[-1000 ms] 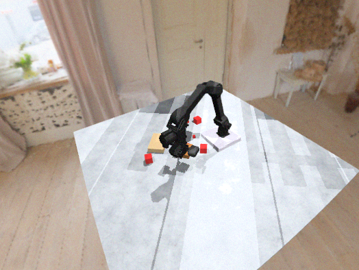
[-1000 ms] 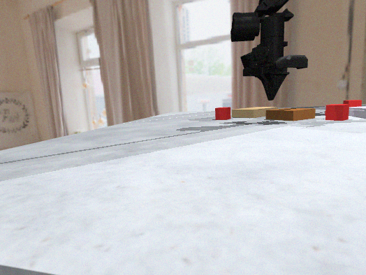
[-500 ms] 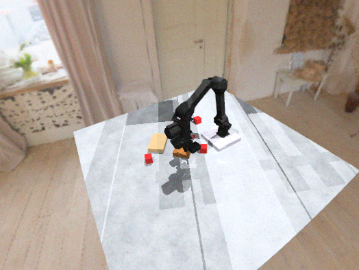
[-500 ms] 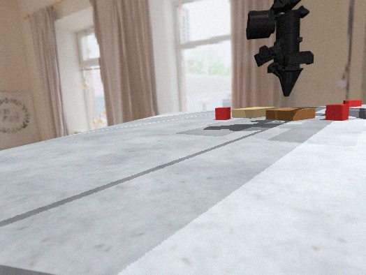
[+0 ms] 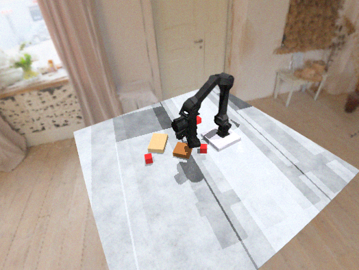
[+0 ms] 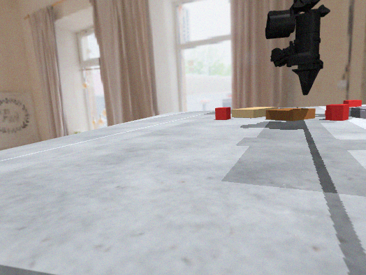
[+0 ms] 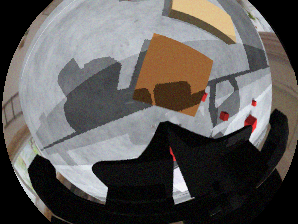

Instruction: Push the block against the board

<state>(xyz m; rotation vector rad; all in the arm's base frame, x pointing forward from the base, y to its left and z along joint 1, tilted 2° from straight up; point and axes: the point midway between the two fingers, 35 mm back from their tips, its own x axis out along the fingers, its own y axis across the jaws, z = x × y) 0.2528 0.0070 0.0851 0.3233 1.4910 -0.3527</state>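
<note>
Two wooden pieces, the orange-brown block [image 5: 181,150] [image 6: 290,114] [image 7: 175,70] and pale board [image 5: 157,143] [image 6: 252,112] [image 7: 205,16], lay apart; your gripper [image 5: 194,144] [image 6: 305,93] [image 7: 164,125] hung above the table [image 5: 164,219] [image 6: 157,195] [image 7: 45,85], its jaws together, holding nothing.

Daylight reaches me through the window [image 5: 25,32] [image 6: 204,52], washed nearly white at the upper left of the top view and upper centre of the exterior one. The table [image 5: 113,223] [image 6: 140,209] is bright and pale, grained with fine speckle. My shadow falls dark-edged near the middle of the top view, and in the wrist view it lies left of centre and across the block [image 7: 175,65]. There the rim bends round into black corners, and my fingers [image 6: 306,81] go almost featureless black. The room behind looks soft.
</note>
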